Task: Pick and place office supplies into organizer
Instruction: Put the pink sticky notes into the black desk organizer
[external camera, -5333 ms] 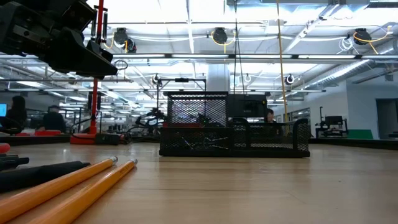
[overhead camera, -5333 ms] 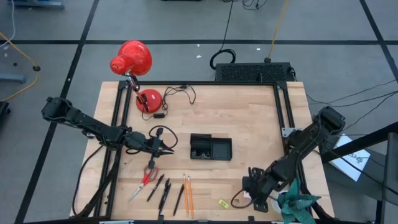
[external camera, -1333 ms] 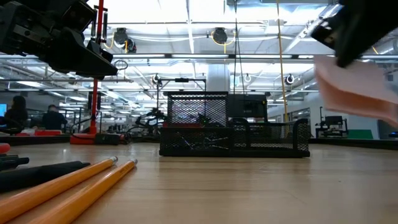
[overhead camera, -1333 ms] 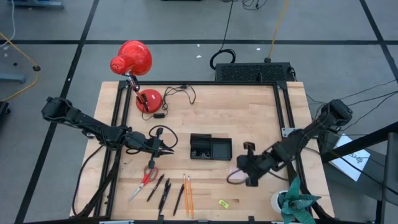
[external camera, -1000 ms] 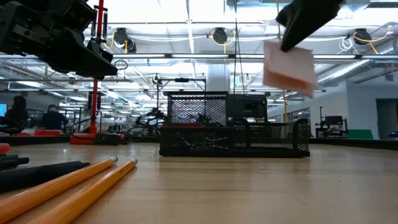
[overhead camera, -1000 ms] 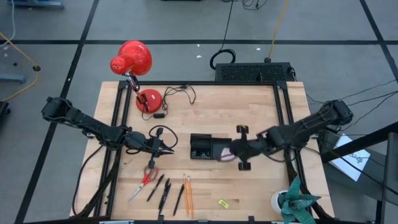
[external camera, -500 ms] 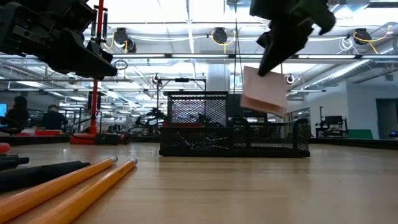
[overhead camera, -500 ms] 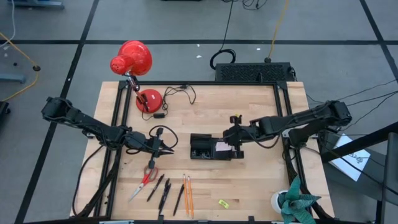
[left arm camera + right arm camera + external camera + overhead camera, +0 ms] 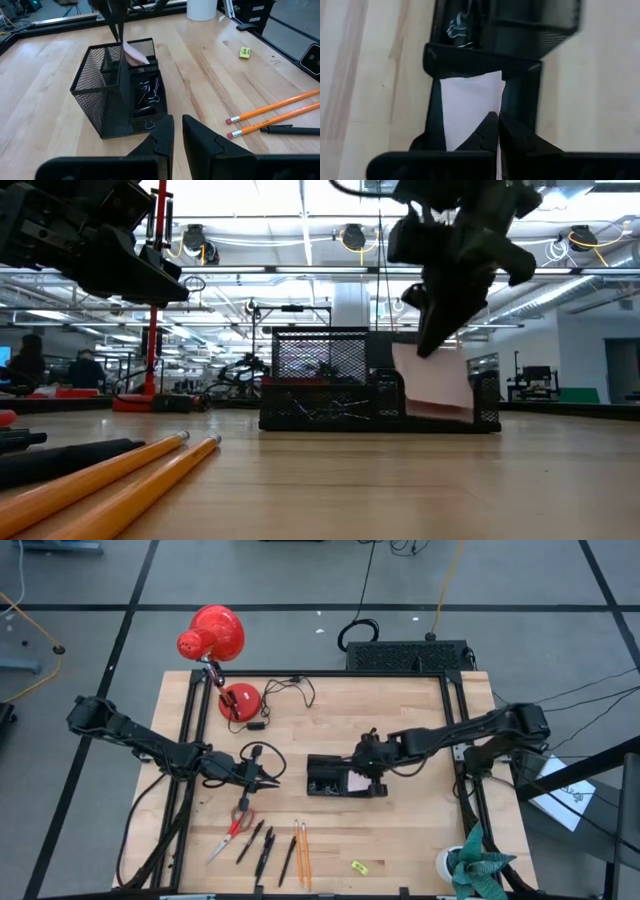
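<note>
Right tool point(image 9: 358, 776) pinching the pink sticky-note pad point(image 9: 432, 383) over the organizer point(image 9: 339, 778), frame centre; left tool point(image 9: 268, 780) nearly pressed together, empty.

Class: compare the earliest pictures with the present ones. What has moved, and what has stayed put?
The right gripper carried the pink sticky-note pad from the table's front right corner to the organizer, still clamped. The left gripper, pencils and scissors stayed put.

one low black wire-mesh organizer point(image 9: 322, 776), one pale pink sticky-note pad point(image 9: 433, 383), one pair of red-handled scissors point(image 9: 236, 825), two orange wooden pencils point(image 9: 302, 850), four slim black pens point(image 9: 262, 848), one small yellow piece point(image 9: 359, 866), one red desk lamp point(image 9: 212, 635), a few tiny black binder clips point(image 9: 150, 95), number unclear.
</note>
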